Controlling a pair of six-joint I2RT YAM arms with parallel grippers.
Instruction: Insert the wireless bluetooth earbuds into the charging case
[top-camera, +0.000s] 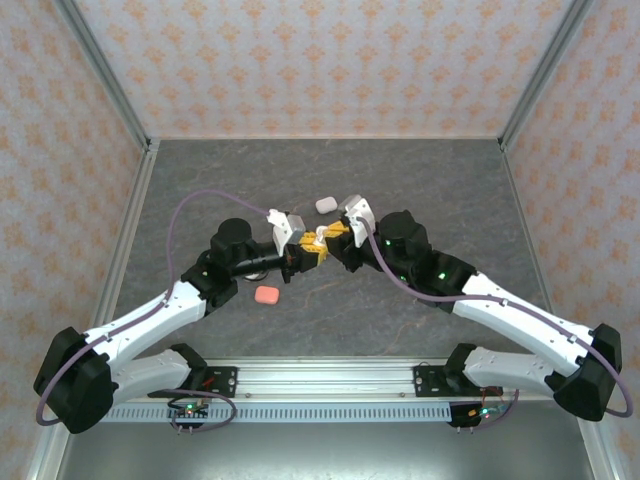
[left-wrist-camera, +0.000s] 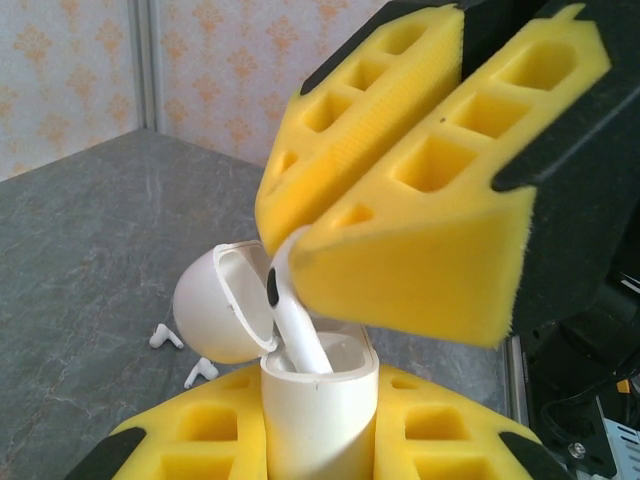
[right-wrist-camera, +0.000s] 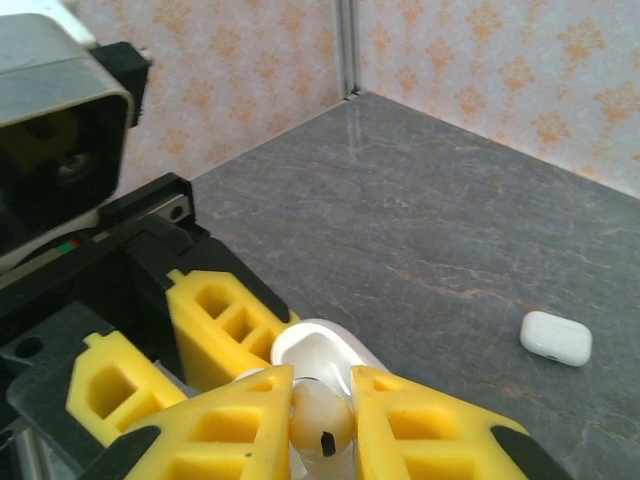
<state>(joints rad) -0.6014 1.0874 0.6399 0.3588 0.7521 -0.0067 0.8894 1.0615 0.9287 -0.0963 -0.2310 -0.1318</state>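
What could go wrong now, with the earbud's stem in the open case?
The earbud stands tilted in the case, so it might jam instead of seating. The right gripper pinches just its head; a push could make it slip. The open lid sits near that gripper and might get knocked.

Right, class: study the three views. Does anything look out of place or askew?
Yes. The white earbud in the right gripper enters the open case tilted, not straight. Two more earbuds lie loose on the table behind it.
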